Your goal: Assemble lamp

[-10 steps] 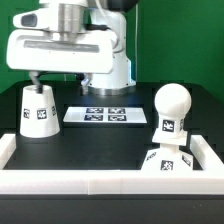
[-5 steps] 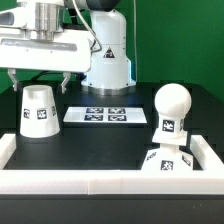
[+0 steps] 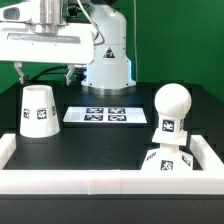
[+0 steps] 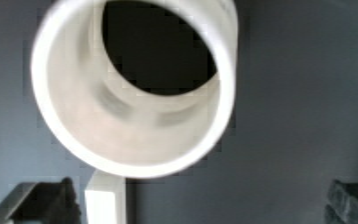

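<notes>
Change: over the last second your gripper (image 3: 44, 74) has moved sideways over the white truncated-cone plastic shade (image 3: 38, 111) and now hangs just above it, clear of its top rim.
Fingers: you can see both dark fingers (image 3: 21, 72) spread apart with nothing between them; the wrist view shows the same, one tip at each lower corner and a wide gap.
Shade: it stands alone on the black desk (image 3: 100, 140), wide end down, its tag facing the camera, at the exterior view's left. It has not shifted while the gripper moved.
Wrist view: you look down into the shade's open mouth (image 4: 149, 85). It fills most of the picture and is blurred, so I would not judge from it how well the gripper is centred.
Bulb: the white round plastic bulb (image 3: 171, 110) sits upright at the exterior view's right, on top of the white tapered lamp base (image 3: 167, 163); whether it is fully seated I cannot tell.
Marker board: the flat white marker board (image 3: 106, 114) lies between shade and bulb, untouched.
Meaning for you: the shade looks not yet taken, and it is well apart from the bulb. It has yet to go over the bulb, so a grip on the rim is likely your next concern.
</notes>
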Available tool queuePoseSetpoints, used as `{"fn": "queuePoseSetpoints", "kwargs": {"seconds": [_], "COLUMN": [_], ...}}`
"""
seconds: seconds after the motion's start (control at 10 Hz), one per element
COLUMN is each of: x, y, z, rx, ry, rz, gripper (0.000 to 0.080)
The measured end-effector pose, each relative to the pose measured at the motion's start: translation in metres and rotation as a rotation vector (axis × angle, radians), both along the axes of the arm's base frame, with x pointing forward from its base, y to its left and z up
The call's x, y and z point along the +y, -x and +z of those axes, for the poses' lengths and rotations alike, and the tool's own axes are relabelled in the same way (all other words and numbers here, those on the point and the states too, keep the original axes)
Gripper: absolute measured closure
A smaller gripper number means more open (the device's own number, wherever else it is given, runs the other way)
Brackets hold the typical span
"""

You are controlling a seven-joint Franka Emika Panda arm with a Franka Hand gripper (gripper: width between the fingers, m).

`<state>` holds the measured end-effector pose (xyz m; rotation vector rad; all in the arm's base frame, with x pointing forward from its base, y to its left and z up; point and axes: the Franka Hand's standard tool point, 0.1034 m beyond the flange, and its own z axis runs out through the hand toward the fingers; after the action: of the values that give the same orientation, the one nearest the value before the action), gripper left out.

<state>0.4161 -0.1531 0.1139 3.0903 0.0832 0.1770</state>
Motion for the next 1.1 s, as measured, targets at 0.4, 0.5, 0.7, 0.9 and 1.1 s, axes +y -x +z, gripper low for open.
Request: {"fn": "queuePoseSetpoints", "kwargs": {"seconds": [0.4,0.5,0.7,0.9,1.1], "x": [0.008,0.013,0.017,0.018,0.018], "y": [0.009,0.008,0.008,0.012,0.016], "z": [-0.011,-0.015,-0.019,-0.025,-0.032], "rx": [0.012,0.014,0.021,0.033,0.030], "ry": [0.002,0.005,0.007,0.009,0.021], "rz": [0.008,0.011,0.023,0.028,0.030], "gripper": [0.0100,0.0100,0.0100,0.0100,0.0100]}}
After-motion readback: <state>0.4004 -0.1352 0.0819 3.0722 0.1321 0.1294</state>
